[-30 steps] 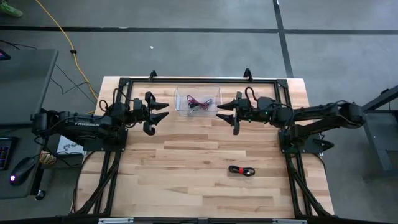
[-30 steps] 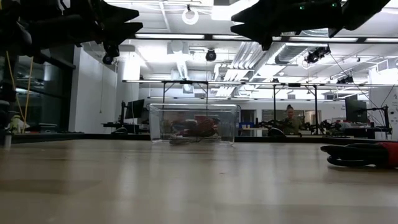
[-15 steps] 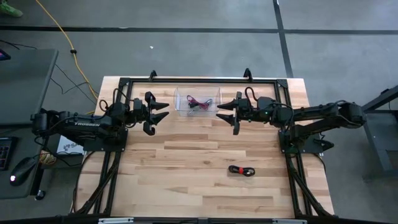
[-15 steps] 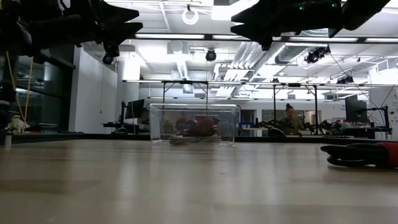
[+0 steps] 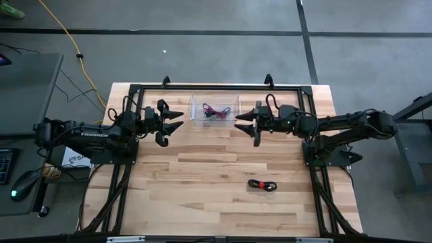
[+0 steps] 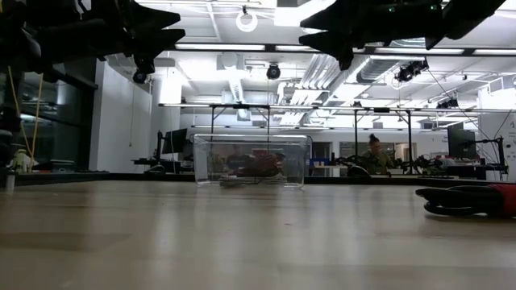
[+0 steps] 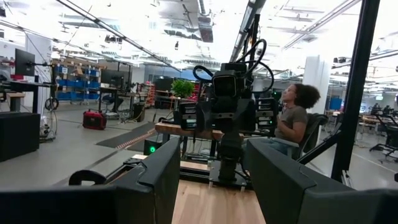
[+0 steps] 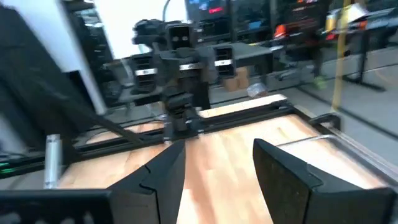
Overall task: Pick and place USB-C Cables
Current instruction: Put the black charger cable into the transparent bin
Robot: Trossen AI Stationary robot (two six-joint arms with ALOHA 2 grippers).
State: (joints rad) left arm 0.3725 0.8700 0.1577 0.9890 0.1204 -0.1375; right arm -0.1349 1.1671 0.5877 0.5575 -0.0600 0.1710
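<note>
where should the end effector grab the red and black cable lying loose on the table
Grip the red and black cable across its bundled middle, coming straight down from above. It lies flat on bare wood as a short coil stretched left to right, so fingers closing across its narrow width should catch every strand.

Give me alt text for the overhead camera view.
Two dark robot arms hover over a wooden table, the left gripper and right gripper open on either side of a clear box holding cables. A red and black cable lies apart, nearer the front.
</note>
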